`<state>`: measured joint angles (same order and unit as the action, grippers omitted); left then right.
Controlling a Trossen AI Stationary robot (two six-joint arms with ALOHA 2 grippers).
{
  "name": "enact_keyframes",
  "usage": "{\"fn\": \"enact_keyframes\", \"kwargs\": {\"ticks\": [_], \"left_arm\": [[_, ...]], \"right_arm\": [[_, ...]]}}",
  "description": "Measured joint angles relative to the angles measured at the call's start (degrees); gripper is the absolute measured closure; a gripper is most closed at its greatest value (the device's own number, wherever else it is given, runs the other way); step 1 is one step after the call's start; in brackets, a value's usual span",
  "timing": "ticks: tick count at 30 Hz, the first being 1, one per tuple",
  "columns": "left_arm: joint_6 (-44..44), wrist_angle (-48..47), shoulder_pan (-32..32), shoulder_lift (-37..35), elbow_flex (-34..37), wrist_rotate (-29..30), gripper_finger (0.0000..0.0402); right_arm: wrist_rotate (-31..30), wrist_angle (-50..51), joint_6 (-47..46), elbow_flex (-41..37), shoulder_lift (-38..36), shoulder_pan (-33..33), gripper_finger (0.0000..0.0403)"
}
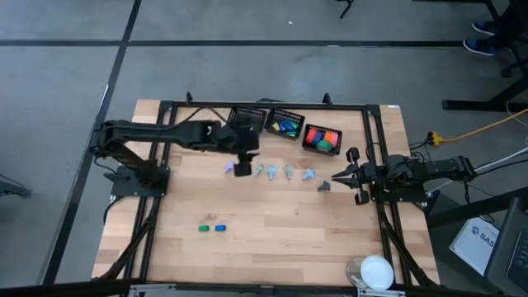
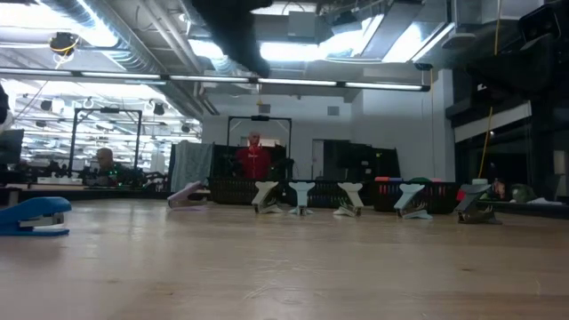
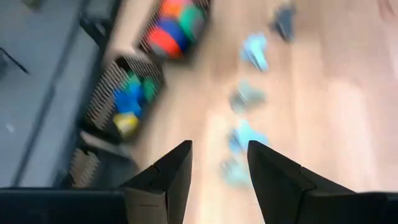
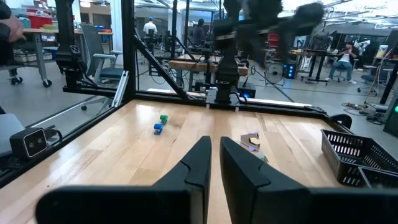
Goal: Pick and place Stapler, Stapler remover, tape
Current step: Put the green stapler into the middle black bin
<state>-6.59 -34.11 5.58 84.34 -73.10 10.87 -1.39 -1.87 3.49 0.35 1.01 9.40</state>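
Left gripper (image 1: 242,168): held above the left end of the row of pastel claw-shaped staple removers (image 1: 289,172); fingers seen spread apart in the wrist view, nothing between them.
Right gripper (image 1: 340,176): parked at the right table edge, fingers nearly together, empty.
Staplers: two, green (image 1: 203,228) and blue (image 1: 220,228), loose on the near-left boards; more blue, green and yellow ones in the middle basket (image 1: 285,125).
Tape rolls: red and orange, in the right basket (image 1: 322,138).
Risk: the thin, splayed claws are judged likely to skid or tip on the smooth wood if the fingers come down off-centre.
Risk: neighbours stand close; one may be knocked.
Materials: glossy plastic pieces, black wire-mesh baskets, pale planked table (image 1: 272,239).
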Motion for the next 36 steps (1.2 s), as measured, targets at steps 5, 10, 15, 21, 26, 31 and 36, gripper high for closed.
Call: {"fn": "enact_keyframes", "kwargs": {"ticks": [5, 10, 15, 21, 26, 31, 36], "left_arm": [[9.05, -12.21, -3.80, -0.64, 0.00, -2.45, 0.0249], [16.82, -21.41, -7.17, 0.24, 0.74, -7.72, 0.0249], [23.63, -24.84, -11.17, 0.76, 0.71, -9.42, 0.0250], [26.84, -25.26, -17.50, 0.76, 0.70, -9.46, 0.0250], [25.69, -25.31, -22.17, 1.02, 0.70, -9.37, 0.0250], [28.86, -25.36, -26.49, 1.34, 0.70, -10.40, 0.0250], [31.90, -25.95, -30.95, 3.29, 0.66, -5.75, 0.0242]], "right_arm": [[0.00, 0.01, 0.01, 0.00, 0.00, -0.01, 0.0363], [0.00, 0.01, 0.01, -0.01, 0.00, 0.00, 0.0363], [0.00, 0.02, -0.01, 0.01, 0.00, -0.01, 0.0363], [0.00, 0.01, -0.01, 0.01, -0.01, 0.00, 0.0363], [0.00, 0.00, -0.01, 0.01, 0.00, 0.01, 0.0363], [0.00, 0.02, 0.00, -0.01, 0.00, -0.01, 0.0363], [0.00, 0.00, -0.01, 0.01, -0.02, 0.00, 0.0363]]}}
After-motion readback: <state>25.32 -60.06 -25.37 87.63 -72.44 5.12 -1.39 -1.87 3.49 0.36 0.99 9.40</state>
